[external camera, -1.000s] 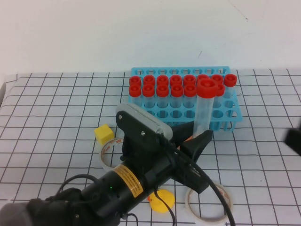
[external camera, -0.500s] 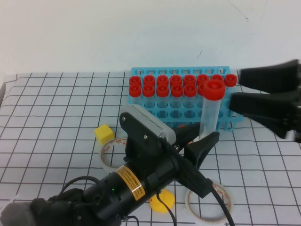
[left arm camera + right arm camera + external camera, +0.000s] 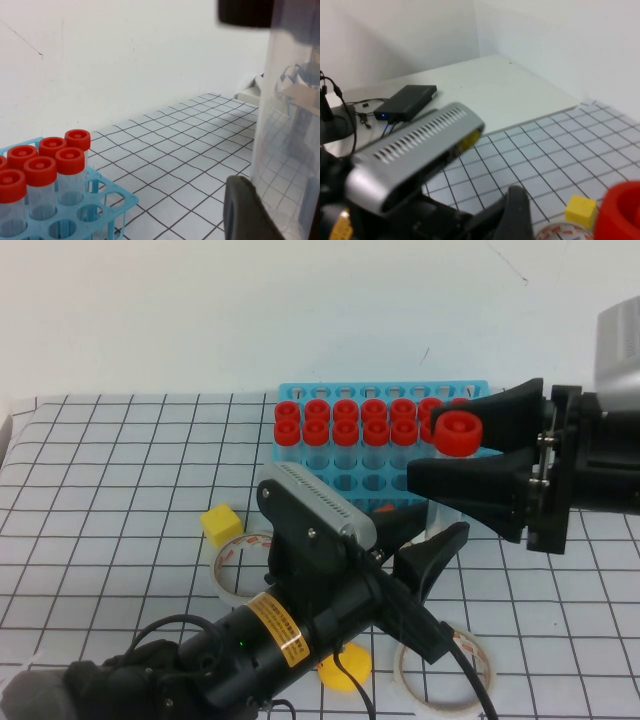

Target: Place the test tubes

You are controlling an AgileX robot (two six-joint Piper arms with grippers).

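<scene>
The test tube (image 3: 458, 432) stands upright right of centre in the high view, in front of the blue rack (image 3: 350, 483), its red cap level with the capped tubes (image 3: 345, 420) seated in the rack's back rows. The left gripper (image 3: 432, 522), reaching up from the lower left of the frame, is clamped on the tube's lower end. In the left wrist view the clear wall (image 3: 290, 125) fills the right edge, with a dark finger (image 3: 245, 210) tight against it.

The right gripper (image 3: 432, 448) comes in from the right edge with its jaws spread wide. The cap sits between them, the upper jaw behind it and the lower jaw crossing in front of the tube's body; no contact shows. A yellow cube (image 3: 220, 525) lies left of centre on the gridded table (image 3: 120, 470)
</scene>
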